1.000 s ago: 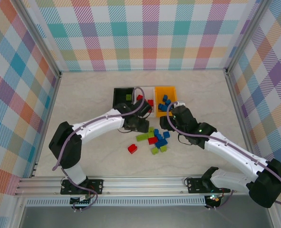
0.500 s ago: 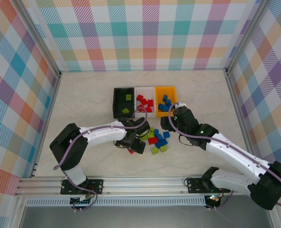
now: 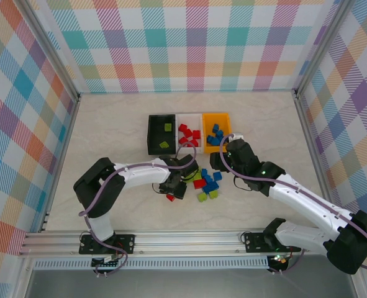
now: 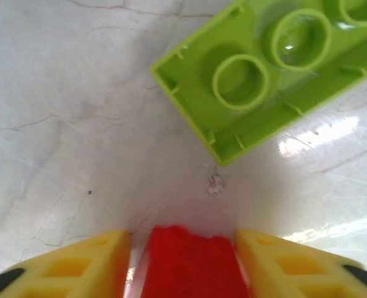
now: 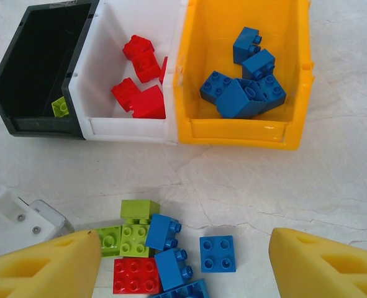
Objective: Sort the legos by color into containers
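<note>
1. Red brick [image 4: 192, 264] is between the yellow fingers [image 4: 71, 270] of my left gripper [image 4: 190, 273], which are closing on it but do not yet grip it. It is low at the pale marbled table [image 4: 71, 124], and I cannot tell if it is clear of the surface.
2. Just beyond it lies a lime green brick [image 4: 264, 68], underside up and apart from the red one.
3. To the right, the loose pile [image 3: 206, 182] of red, blue and green legos lies in front of the containers.
4. The black bin [image 5: 43, 127] holds green pieces, the white bin [image 5: 127, 129] red ones and the orange bin [image 5: 239, 133] blue ones. The three stand side by side, touching.
5. My right gripper [image 5: 186, 248] hangs over the pile with its fingers spread wide, holding nothing.
</note>
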`<action>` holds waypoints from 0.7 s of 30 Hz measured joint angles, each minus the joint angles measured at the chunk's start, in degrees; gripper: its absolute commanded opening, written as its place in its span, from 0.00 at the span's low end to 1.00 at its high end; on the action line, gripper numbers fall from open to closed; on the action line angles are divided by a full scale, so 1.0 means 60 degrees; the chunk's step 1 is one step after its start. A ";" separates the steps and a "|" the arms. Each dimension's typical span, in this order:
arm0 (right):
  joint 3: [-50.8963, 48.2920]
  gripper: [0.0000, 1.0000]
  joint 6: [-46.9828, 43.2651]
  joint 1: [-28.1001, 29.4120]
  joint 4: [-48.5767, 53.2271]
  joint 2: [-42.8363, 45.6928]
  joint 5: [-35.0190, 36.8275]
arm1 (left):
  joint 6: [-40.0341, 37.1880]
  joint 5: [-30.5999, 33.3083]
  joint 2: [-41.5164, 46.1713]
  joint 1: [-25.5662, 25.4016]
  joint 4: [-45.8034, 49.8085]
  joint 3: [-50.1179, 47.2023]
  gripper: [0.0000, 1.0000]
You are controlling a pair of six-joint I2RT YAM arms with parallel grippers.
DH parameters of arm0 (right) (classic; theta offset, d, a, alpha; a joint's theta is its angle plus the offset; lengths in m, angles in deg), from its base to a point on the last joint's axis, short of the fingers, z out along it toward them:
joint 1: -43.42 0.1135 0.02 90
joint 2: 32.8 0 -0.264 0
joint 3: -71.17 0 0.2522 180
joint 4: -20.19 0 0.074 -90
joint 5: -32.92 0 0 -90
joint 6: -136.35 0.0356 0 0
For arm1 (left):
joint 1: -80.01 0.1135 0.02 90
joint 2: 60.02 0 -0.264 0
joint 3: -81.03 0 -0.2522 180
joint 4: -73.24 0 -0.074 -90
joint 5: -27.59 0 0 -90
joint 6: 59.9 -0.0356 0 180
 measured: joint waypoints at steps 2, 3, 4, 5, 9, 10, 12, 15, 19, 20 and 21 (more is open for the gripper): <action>-0.0007 0.72 0.0000 0.0000 0.0000 0.0000 0.0029 | 0.0018 0.0051 0.0007 0.0000 0.0018 -0.0004 0.37; -0.0007 0.72 0.0004 0.0000 0.0000 0.0000 0.0033 | 0.0036 0.0098 0.0011 0.0000 0.0033 -0.0004 0.36; -0.0011 0.72 0.0004 0.0000 0.0000 0.0000 0.0033 | 0.0040 0.0138 0.0025 0.0000 0.0040 -0.0004 0.36; -0.0011 0.72 0.0000 0.0000 0.0000 0.0007 0.0033 | 0.0058 0.0200 0.0051 0.0004 0.0062 0.0000 0.36; -0.0011 0.72 0.0004 -0.0011 0.0000 0.0076 0.0036 | 0.0098 0.0455 0.0280 0.0109 0.0321 0.0350 0.35; -0.0011 0.72 0.0007 -0.0015 0.0000 0.0091 0.0051 | 0.0106 0.0492 0.0335 0.0178 0.0364 0.0554 0.35; -0.0015 0.72 0.0011 -0.0029 0.0000 0.0106 0.0095 | 0.0138 0.0659 0.0386 0.0459 0.0415 0.1293 0.35; -0.0069 0.72 0.0033 -0.0055 0.0004 0.0106 0.0106 | 0.0142 0.0943 0.0240 0.0943 0.0423 0.2790 0.35; -0.0117 0.72 0.0036 -0.0062 0.0004 0.0106 0.0106 | 0.0051 0.1552 -0.0831 0.1410 0.0321 0.5501 0.33; -0.0124 0.72 0.0036 -0.0066 0.0004 0.0106 0.0106 | 0.0011 0.1814 -0.1209 0.1479 0.0368 0.6076 0.33; -0.0135 0.72 0.0036 -0.0066 0.0000 0.0102 0.0106 | -0.0040 0.2091 -0.1676 0.1559 0.0339 0.6717 0.33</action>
